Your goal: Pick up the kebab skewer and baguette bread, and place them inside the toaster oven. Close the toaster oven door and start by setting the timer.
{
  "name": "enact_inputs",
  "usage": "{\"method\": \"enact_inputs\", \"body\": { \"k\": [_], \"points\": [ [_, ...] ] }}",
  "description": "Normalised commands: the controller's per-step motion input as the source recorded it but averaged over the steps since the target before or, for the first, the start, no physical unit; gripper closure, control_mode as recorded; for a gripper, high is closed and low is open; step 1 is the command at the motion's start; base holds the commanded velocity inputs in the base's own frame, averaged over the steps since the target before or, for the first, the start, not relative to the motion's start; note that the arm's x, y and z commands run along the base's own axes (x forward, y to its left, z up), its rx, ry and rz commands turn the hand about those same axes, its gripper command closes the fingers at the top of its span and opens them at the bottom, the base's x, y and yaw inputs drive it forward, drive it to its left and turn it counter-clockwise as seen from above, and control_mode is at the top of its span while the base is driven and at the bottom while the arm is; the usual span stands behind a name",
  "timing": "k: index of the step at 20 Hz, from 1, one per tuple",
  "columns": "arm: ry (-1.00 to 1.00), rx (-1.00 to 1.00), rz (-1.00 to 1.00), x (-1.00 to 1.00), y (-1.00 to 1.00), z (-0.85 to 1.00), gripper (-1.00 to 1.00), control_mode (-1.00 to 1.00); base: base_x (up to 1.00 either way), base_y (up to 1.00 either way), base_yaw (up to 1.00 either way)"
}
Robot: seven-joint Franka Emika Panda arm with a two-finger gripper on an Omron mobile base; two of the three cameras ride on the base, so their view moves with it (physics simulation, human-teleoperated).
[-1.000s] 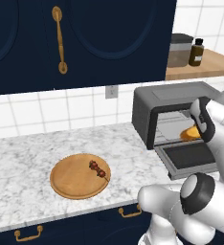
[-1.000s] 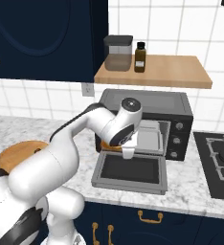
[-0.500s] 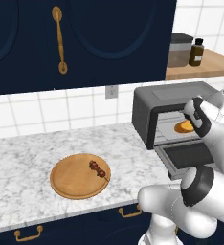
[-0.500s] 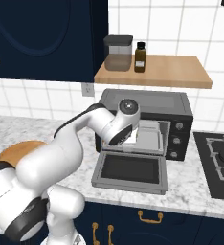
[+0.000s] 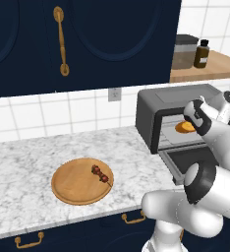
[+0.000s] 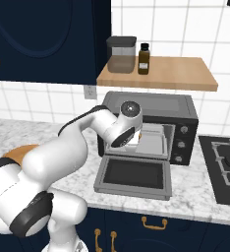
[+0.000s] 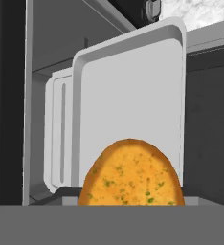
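Observation:
The toaster oven (image 5: pixel 154 109) (image 6: pixel 154 104) stands on the counter with its door (image 6: pixel 133 174) (image 5: pixel 182 158) dropped flat open. A light metal tray (image 7: pixel 133 105) (image 6: pixel 152 143) sits inside. My gripper (image 5: pixel 189 123) hovers at the oven's mouth, shut on the golden baguette bread (image 5: pixel 186 127) (image 7: pixel 131 175), which hangs just above the tray's front edge. My fingertips show on either side of the loaf in the hand view. The kebab skewer (image 5: pixel 100 174) lies on a round wooden board (image 5: pixel 77 184) well to the left of the oven.
A wooden shelf (image 6: pixel 176 75) above the oven carries a jar (image 6: pixel 121 54) and a dark bottle (image 6: pixel 143 58). A stove top (image 6: pixel 226 168) lies right of the oven. Dark blue cabinets hang overhead. Knobs (image 6: pixel 184 138) line the oven's right side.
My hand has lifted slightly and moved a little left at the oven's mouth, carrying the baguette bread with it. The skewer and board lie as before.

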Motion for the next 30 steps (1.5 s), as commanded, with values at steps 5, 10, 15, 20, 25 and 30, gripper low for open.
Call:
{"method": "enact_inputs", "body": {
  "k": [5, 10, 15, 20, 25, 30],
  "points": [
    [-0.06, 0.01, 0.0, 0.34, 0.0, -0.03, 1.0, -1.0, 0.0, 0.0, 0.0],
    [0.0, 0.0, 0.0, 0.39, 0.0, -0.19, 1.0, -1.0, 0.0, 0.0, 0.0],
    [0.0, 0.0, 0.0, 0.42, 0.0, -0.16, 1.0, -1.0, 0.0, 0.0, 0.0],
    [0.0, 0.0, 0.0, 0.25, 0.01, -0.13, -1.0, -1.0, 0.0, 0.0, 0.0],
    [0.0, 0.0, 0.0, 0.0, 0.0, 0.0, -1.0, -1.0, 0.0, 0.0, 0.0],
    [0.0, 0.0, 0.0, 0.0, 0.0, 0.0, -1.0, -1.0, 0.0, 0.0, 0.0]
  ]
}}
